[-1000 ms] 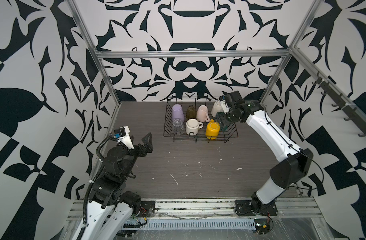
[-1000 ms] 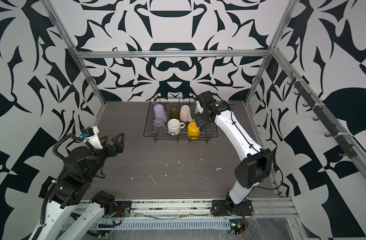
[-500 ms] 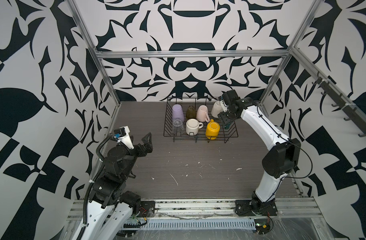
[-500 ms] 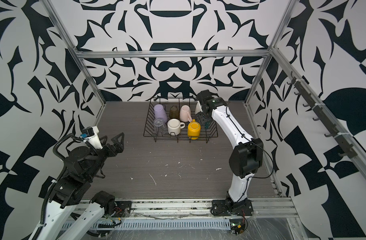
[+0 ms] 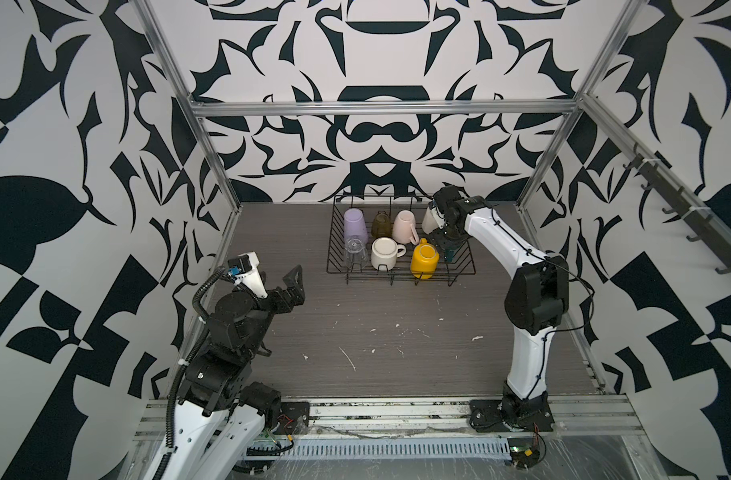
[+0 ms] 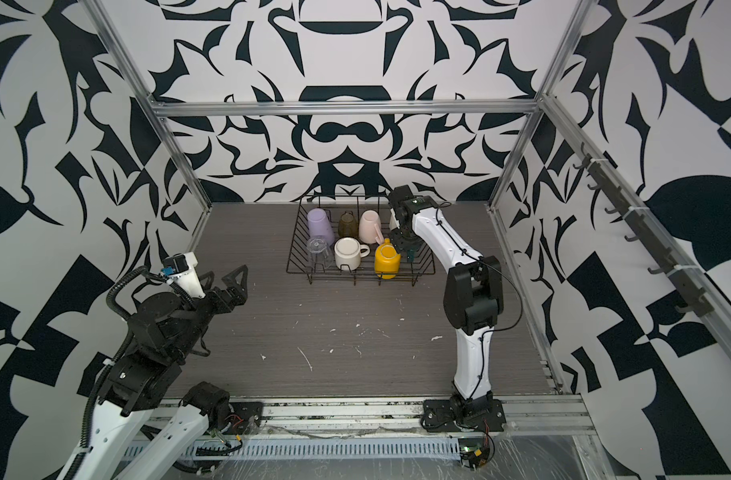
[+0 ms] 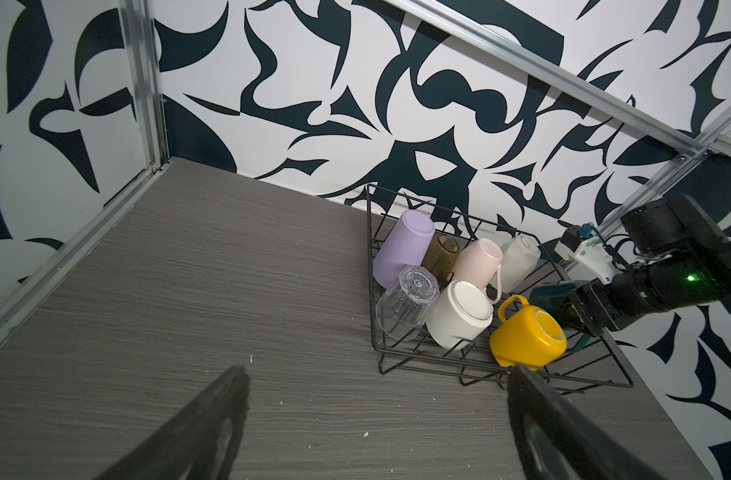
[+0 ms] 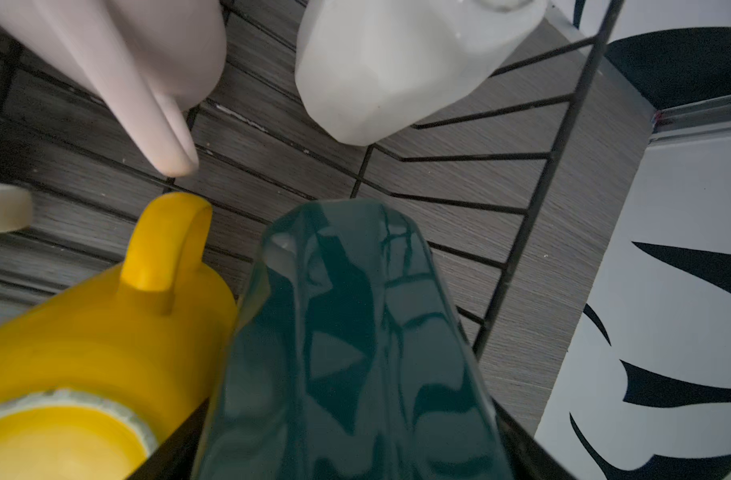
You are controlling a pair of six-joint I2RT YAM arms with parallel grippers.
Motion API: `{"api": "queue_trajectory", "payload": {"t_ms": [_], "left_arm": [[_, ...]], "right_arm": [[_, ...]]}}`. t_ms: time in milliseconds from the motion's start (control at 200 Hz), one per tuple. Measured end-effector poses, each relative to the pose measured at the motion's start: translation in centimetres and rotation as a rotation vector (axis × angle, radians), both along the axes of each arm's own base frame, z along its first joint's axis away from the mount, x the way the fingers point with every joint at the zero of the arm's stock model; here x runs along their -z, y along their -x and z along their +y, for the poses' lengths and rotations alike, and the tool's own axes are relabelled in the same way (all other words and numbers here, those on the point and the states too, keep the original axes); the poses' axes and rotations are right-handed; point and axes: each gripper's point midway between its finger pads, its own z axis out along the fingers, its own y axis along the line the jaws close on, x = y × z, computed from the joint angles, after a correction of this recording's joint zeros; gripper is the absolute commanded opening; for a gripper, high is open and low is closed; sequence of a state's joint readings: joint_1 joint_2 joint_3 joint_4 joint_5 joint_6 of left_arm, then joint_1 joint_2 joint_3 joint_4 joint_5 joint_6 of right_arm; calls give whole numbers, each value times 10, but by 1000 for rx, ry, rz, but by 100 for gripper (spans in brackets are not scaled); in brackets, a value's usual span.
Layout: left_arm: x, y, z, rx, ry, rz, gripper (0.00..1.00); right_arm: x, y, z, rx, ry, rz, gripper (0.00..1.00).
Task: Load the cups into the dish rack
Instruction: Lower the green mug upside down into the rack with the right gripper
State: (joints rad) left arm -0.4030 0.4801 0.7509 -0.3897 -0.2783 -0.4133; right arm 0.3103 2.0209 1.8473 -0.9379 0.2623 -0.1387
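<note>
- Black and spread wide, my left gripper [image 7: 378,374] holds nothing; its fingers [image 7: 214,415] hang above the bare wood-grain table [image 5: 397,328].
- Well apart from those fingers, the dish rack [image 5: 401,273] stands on the table near the back wall.
- I count 7 cups loose in the rack, all tipped with their bases up.
- Farthest from my right fingers are the lilac tumbler [image 5: 353,224] and, in front of it, the clear glass [image 5: 355,253].
- Closer to those fingers come the olive glass [image 5: 381,224] and the cream mug [image 5: 384,253], then the pale pink mug [image 5: 404,226].
- The yellow mug [image 5: 424,259] lies just beside my right fingers, its handle pointing toward the back row.
- The white faceted mug [image 8: 397,66] sits just beyond the right fingertips, apart from them.
- My right gripper [image 5: 449,247] is clamped on the dark green mug [image 8: 347,332], the 8th cup. The mug is inside the rack's right end and pressed close to the yellow mug.
- I cannot tell whether the green mug's rim rests on the wires.
</note>
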Motion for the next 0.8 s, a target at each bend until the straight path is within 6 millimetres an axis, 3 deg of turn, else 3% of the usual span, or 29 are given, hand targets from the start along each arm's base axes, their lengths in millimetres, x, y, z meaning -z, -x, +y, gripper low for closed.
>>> {"api": "queue_trajectory", "payload": {"t_ms": [145,450,655,800], "left_arm": [[0,0,1,-7,-1,0,99],[0,0,2,-13,-3,-1,99],[2,-2,2,-13,-8,5,99],[4,-3,1,-13,-12,13,99]], "right_arm": [[12,-2,0,2,4,22,0],[29,-9,-1,12,-18,40,38],[34,-9,0,9,-29,54,54],[34,-8,1,8,-40,57,58]]}}
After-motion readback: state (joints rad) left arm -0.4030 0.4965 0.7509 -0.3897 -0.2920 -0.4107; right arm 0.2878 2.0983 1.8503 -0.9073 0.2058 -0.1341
